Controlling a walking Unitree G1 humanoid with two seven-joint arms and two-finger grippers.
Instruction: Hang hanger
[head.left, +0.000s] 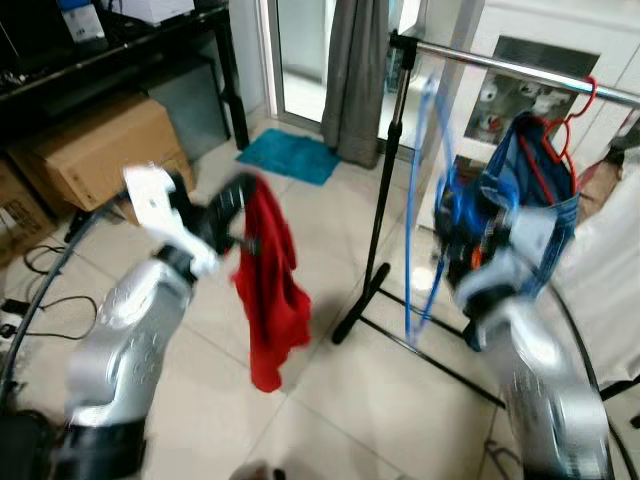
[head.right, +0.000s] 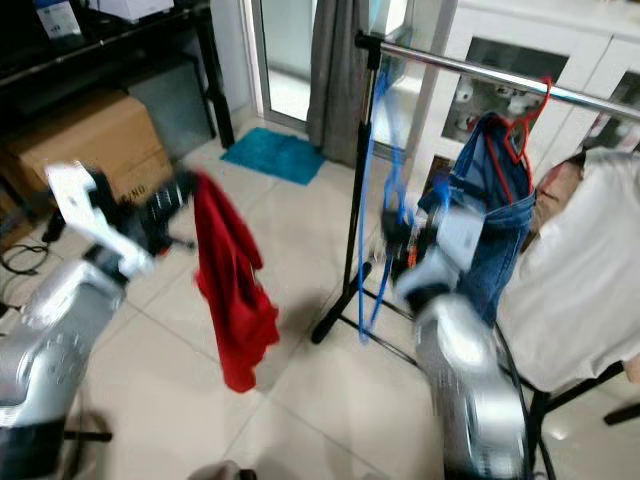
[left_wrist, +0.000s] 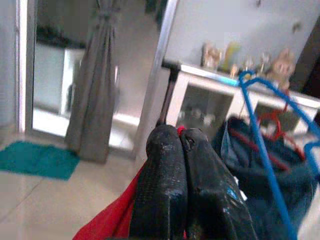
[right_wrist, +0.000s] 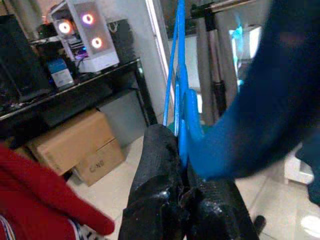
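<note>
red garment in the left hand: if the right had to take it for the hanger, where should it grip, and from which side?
Probably the top edge, just beside the left hand, which is pinched shut on the red garment. The cloth hangs limp in one long fold below it, so lower down gives only loose drape. Come in from the robot's right, where the right hand holds the blue hanger near the rail.

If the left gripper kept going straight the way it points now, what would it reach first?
Probably the clothes rack's black upright pole. The left gripper, shut on the red garment, points toward that end of the rack, with the blue hanger nearer, off to the right. Depth is unclear, and the frames are blurred.
</note>
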